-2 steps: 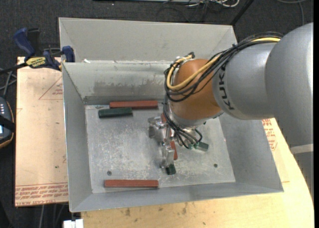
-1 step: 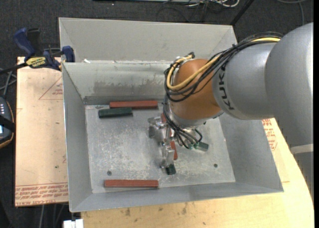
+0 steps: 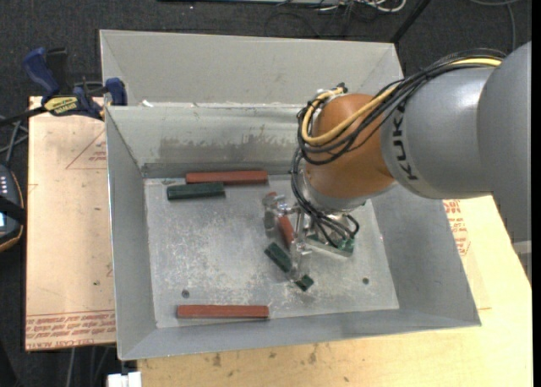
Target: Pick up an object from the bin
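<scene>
Gripper (image 3: 297,252) low over the floor of the bin (image 3: 190,250), right of centre; open or closed, cannot tell. Just beside and partly under it, a small dark green block (image 3: 276,256), lying askew, with a small red piece (image 3: 286,226) close behind and a dark bit (image 3: 305,282) in front. Probably light, stiff and smooth: likely to slide on the metal, so best taken across the short sides, at the middle. Well apart: a red-brown bar (image 3: 226,177) and a dark green bar (image 3: 195,193) by the back wall, a second red-brown bar (image 3: 222,312) at the front.

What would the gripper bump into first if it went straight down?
Probably the small dark green block just under the gripper; otherwise the bin floor. Depth is unclear.
</scene>
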`<action>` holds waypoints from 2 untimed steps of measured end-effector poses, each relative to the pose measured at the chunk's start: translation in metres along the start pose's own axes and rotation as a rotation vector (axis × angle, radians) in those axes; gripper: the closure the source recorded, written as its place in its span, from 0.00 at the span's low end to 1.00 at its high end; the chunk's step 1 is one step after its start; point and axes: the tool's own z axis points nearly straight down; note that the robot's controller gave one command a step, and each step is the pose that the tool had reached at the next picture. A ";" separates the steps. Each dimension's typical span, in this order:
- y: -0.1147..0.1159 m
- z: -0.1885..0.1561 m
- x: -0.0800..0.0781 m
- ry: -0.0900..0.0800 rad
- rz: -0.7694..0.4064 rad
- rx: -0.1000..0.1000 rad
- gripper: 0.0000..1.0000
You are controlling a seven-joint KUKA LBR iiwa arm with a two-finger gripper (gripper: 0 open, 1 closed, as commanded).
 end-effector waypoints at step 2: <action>0.002 0.017 0.007 -0.010 -0.069 0.002 1.00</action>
